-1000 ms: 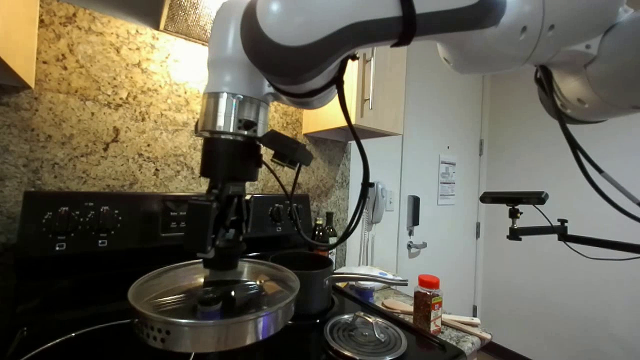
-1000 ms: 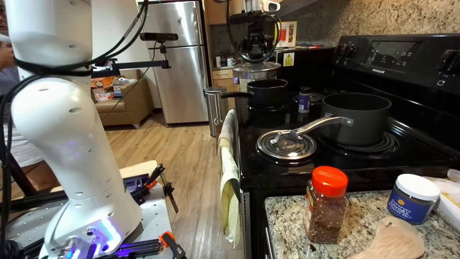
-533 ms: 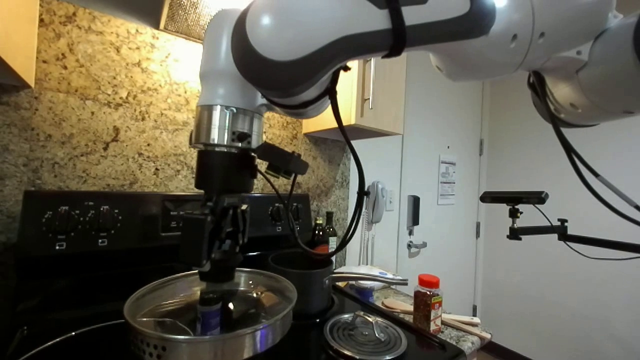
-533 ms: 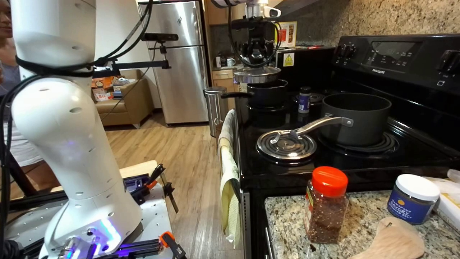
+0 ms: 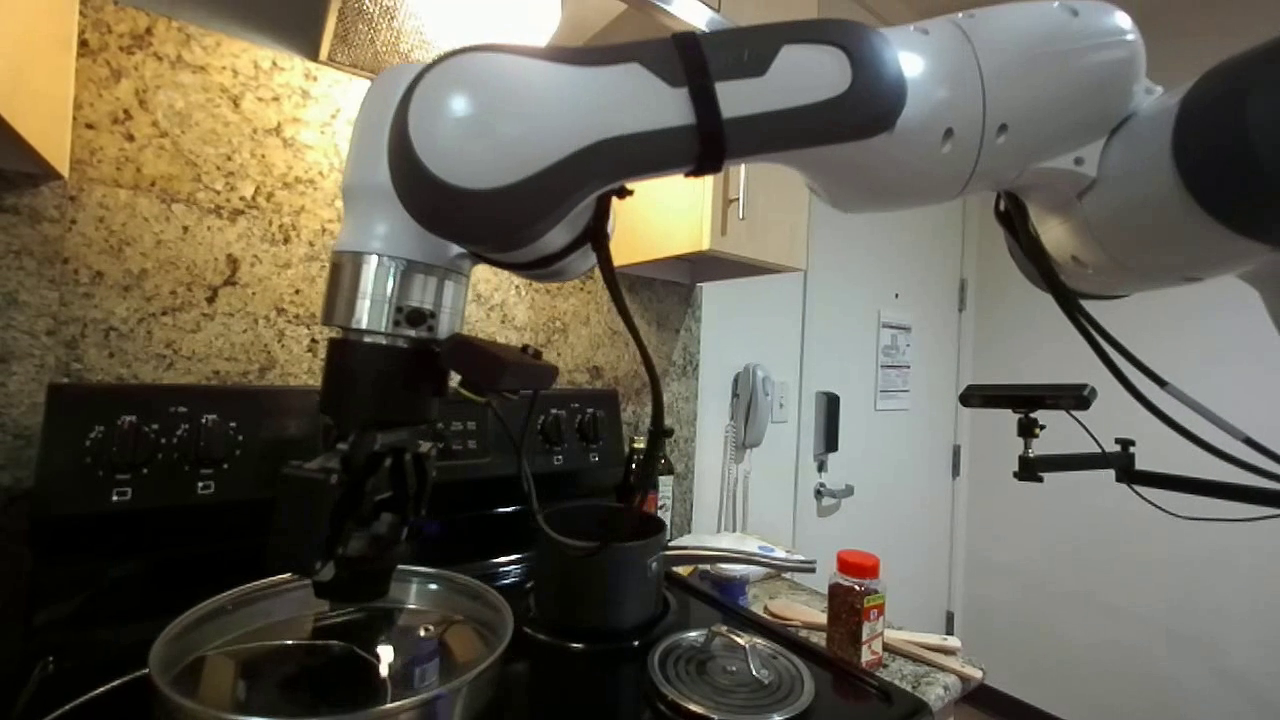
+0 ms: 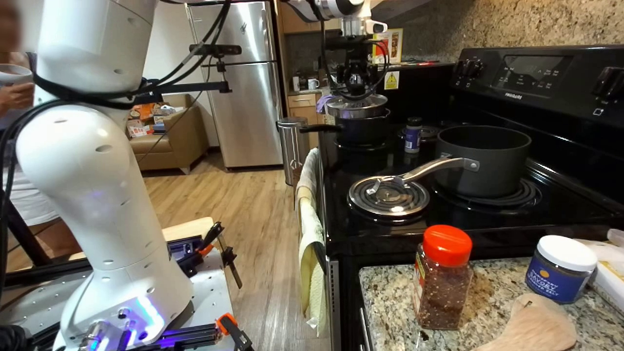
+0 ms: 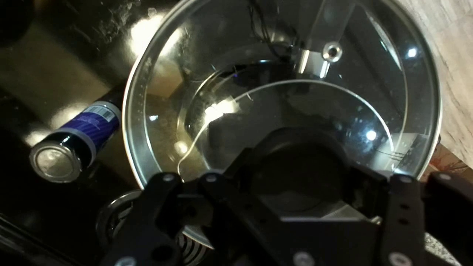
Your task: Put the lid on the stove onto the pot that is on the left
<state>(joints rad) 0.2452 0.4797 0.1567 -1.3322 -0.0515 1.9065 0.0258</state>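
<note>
My gripper [image 5: 355,585] is shut on the dark centre knob [image 7: 299,166] of the glass lid [image 5: 460,625], with a finger on each side in the wrist view [image 7: 303,175]. The lid [image 7: 221,48] has a shiny steel rim and hangs roughly level. In an exterior view the lid [image 6: 358,108] is right above the low dark pot [image 6: 363,130], overlapping its top edge. I cannot tell whether they touch. The pot's thin rim shows as an arc left of the lid in an exterior view [image 5: 100,690] and through the glass in the wrist view [image 7: 306,81].
A taller grey pot [image 6: 482,163] stands on the back burner, its handle pointing forward. A purple-labelled bottle [image 6: 413,136] stands beside the dark pot, near the lid's rim. A smaller glass lid with a metal handle [image 5: 735,650] seems to lie on a coil burner. A red-capped jar [image 6: 442,278] stands on the counter.
My gripper has carried the lid downward. It has moved left in an exterior view and slightly right in an exterior view, bringing the lid over the dark pot. The knob stays gripped.
</note>
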